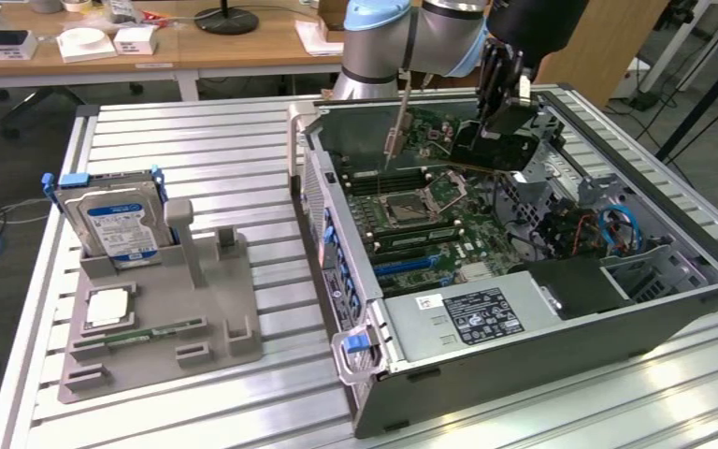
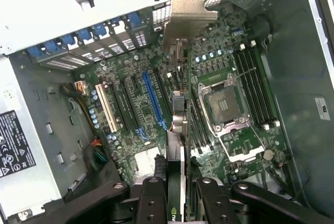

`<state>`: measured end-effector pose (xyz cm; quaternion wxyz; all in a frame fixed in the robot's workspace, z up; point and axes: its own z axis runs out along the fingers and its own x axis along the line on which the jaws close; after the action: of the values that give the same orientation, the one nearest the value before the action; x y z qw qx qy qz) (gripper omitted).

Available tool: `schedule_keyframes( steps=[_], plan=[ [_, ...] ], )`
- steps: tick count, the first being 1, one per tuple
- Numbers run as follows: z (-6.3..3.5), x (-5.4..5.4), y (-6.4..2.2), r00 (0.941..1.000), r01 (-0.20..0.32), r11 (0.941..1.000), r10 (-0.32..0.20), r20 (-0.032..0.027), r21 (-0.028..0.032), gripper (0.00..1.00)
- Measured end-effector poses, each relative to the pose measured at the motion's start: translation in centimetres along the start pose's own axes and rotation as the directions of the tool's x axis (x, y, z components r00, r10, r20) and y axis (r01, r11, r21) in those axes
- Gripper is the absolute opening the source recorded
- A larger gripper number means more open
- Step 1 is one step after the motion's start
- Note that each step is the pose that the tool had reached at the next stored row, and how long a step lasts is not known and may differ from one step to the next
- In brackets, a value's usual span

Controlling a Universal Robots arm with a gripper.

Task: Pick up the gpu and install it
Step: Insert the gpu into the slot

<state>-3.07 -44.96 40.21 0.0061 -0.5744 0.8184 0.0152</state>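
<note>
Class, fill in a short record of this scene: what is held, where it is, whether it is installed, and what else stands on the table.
held item: gpu, clamped between the jaws
gpu position: above the motherboard, inside the open computer case
installed: not yet seated on the board
beside case: hard drive upright in a grey holder, to the exterior view's left
</note>
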Motion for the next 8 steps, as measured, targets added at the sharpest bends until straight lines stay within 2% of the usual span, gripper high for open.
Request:
schedule_keyframes(
  steps=[8],
  plan=[
    [0.0, 0.0, 0.0, 0.9983, 0.058, 0.9983, -0.058, -0.001, -0.0017, 0.27]
  ],
)
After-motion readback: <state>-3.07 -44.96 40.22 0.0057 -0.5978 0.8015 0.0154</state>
